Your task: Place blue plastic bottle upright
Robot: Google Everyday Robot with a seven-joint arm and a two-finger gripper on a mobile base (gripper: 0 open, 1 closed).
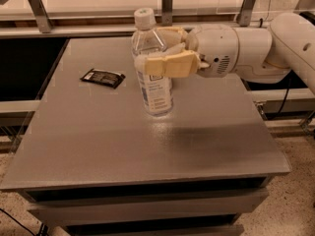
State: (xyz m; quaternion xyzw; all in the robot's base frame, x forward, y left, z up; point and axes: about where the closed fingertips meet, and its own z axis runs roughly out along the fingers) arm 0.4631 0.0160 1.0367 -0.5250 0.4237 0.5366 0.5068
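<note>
The blue plastic bottle (153, 82) is a clear water bottle with a white cap and a pale label with dark print. It is upright, its base held well above the grey table (147, 146) near the middle. My gripper (165, 50) comes in from the right on a white arm. Its cream fingers (170, 65) are shut on the bottle's upper body, one in front and one behind.
A dark snack packet (102, 77) lies flat on the table to the left of the bottle. A shelf and metal rails run along the back edge. The white arm housing (246, 48) hangs over the table's right rear part.
</note>
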